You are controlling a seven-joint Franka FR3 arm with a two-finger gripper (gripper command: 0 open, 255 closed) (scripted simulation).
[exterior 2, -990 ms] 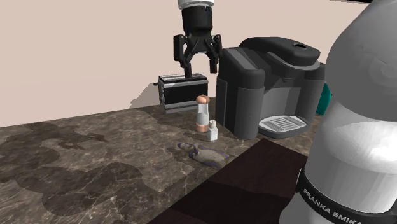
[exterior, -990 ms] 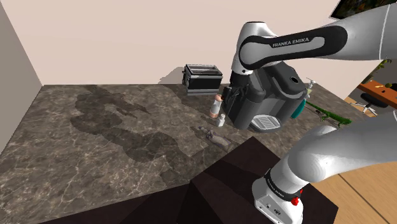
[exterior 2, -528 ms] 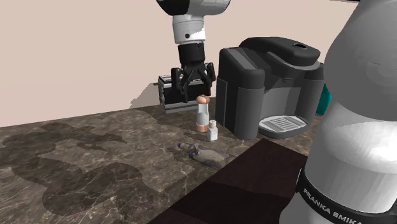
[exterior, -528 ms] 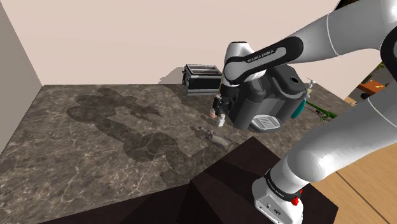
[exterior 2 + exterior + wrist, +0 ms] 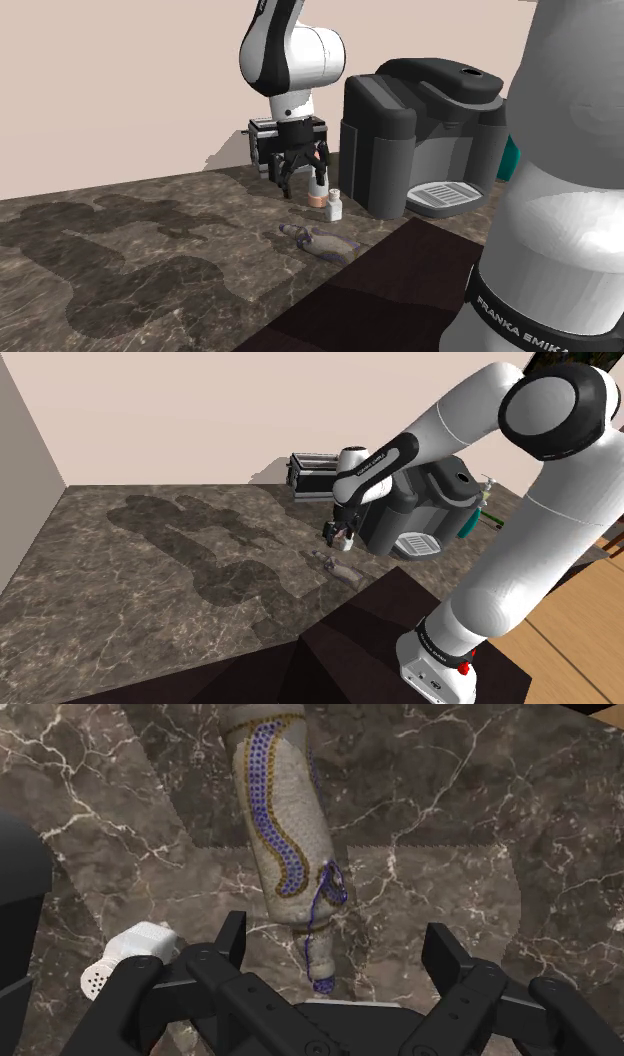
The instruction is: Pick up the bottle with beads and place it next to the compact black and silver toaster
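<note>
The claw [image 5: 300,183] has dropped low toward the worktop [image 5: 480,794], fingers spread wide, empty, over the lying beaded bottle [image 5: 280,814]

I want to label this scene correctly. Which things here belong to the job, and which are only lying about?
For the job:
- beaded bottle, lying on the counter
- black and silver toaster
- claw, open

Only lying about:
- dark grey coffee machine
- small white shaker
</note>
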